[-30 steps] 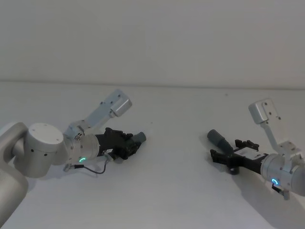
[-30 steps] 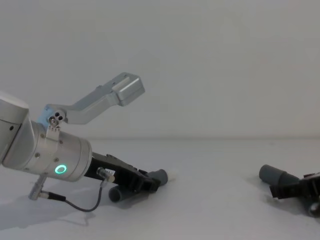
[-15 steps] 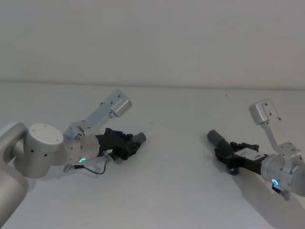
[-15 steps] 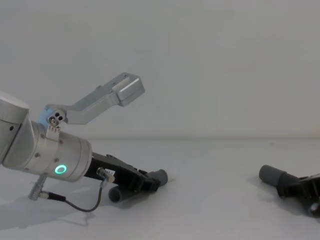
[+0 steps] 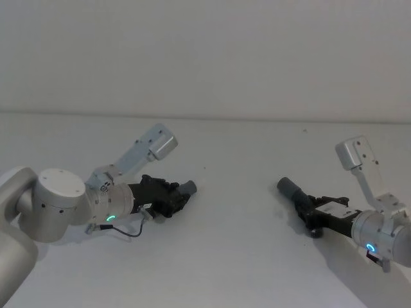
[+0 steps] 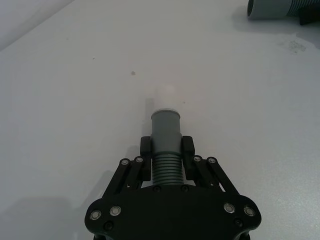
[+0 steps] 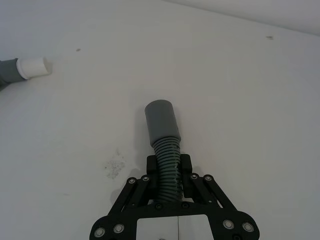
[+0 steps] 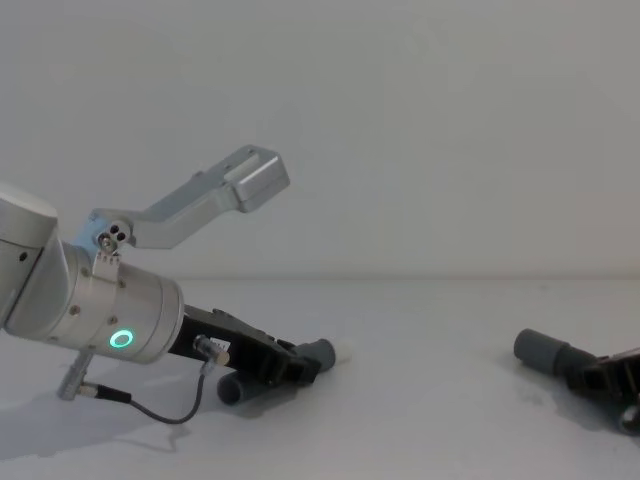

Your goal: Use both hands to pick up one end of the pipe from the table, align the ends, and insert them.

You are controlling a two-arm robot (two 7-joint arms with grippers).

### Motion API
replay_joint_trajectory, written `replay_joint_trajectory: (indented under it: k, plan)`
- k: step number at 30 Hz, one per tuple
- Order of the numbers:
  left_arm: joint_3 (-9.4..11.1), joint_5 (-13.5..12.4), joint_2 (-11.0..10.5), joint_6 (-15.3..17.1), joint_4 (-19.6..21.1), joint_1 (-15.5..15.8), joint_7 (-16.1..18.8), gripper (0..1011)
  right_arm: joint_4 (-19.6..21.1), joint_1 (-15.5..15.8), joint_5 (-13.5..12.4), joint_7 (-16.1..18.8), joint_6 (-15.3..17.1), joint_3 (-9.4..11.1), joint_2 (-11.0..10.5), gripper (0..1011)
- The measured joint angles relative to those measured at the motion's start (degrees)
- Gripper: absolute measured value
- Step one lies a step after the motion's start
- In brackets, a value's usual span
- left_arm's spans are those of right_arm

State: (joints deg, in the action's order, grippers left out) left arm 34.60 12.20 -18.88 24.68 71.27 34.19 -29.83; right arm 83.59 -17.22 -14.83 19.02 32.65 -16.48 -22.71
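Both grabs look done to me: the left claw [image 6: 166,150] is pinched on the ribbed part of the left hose piece [image 6: 165,172] and the right claw [image 7: 169,162] on the right hose piece [image 7: 166,147], both low over the table [image 5: 237,256]. Just past the fingers, the left cuff [image 6: 165,127] sticks out with a white stub [image 6: 164,97] on its tip, and the right cuff [image 7: 161,120] is plain. The cuffs are well apart, so aligning and inserting are left.

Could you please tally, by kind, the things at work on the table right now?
Hose pieces: 2, the left hose piece and the right hose piece.
Grippers: 2, the left gripper and the right gripper, each shut on its own hose piece.
Total: 4.
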Motion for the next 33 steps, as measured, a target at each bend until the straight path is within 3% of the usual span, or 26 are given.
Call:
replay_joint_trajectory:
  k: [11,22,28,33]
  plan:
    - [0.0,-0.1,0.0,0.0,0.1,0.0,0.0,347,0.8,0.6,0.2,-0.3,-0.7,0.4,0.0,268]
    - [0.1,-1.6,-1.3,-2.3,3.2,-0.2,-0.1,347,4.3,1.7,1.2,-1.7,-4.2,2.0,-0.4,268]
    - [0.4,-2.9,-2.5,-4.4,5.3,-0.2,-0.5,347,6.6,2.2,2.2,-1.7,-6.7,2.6,-1.7,268]
    - [0.8,-4.2,-4.1,-6.4,7.0,0.2,-1.7,347,8.3,2.5,3.5,-0.2,-8.8,2.7,-4.0,268]
